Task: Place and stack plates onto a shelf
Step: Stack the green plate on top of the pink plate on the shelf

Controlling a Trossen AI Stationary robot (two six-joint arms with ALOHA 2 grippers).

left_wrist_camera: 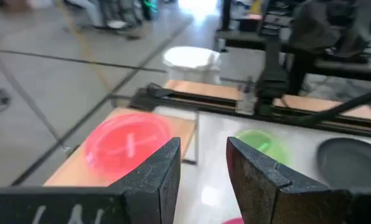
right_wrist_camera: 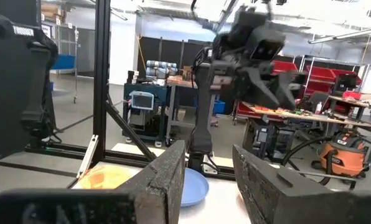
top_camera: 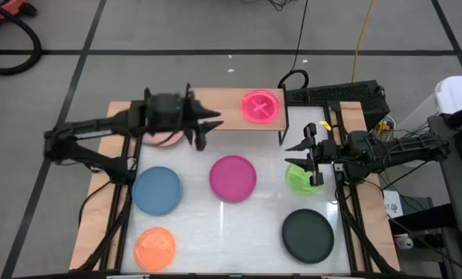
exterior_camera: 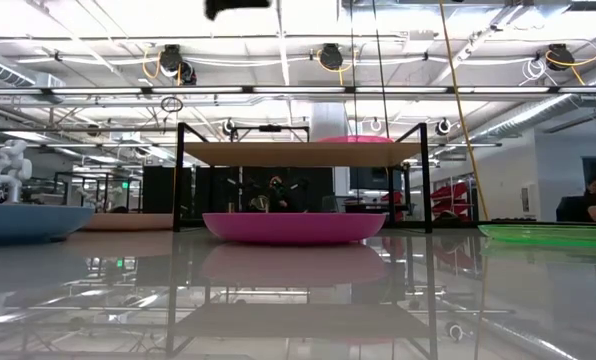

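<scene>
1. A salmon-pink plate (top_camera: 166,139) at the shelf's (top_camera: 231,101) left end is mostly covered from above by the left tool (top_camera: 208,124); only its near rim shows.
2. The green plate (top_camera: 299,180) is partly covered by the right tool (top_camera: 312,159) from above, and the low view cuts it off at the right edge.
3. The blue plate (exterior_camera: 23,220) is cut off at the low view's left edge.
4. The neon pink plate (exterior_camera: 356,139) on the shelf shows in the low view only as a thin sliver above the board.
5. The black plate (left_wrist_camera: 353,163) runs off the left wrist view's edge.
6. The orange plate (right_wrist_camera: 104,178) sits partly behind the right tool's own finger in its wrist view.
</scene>
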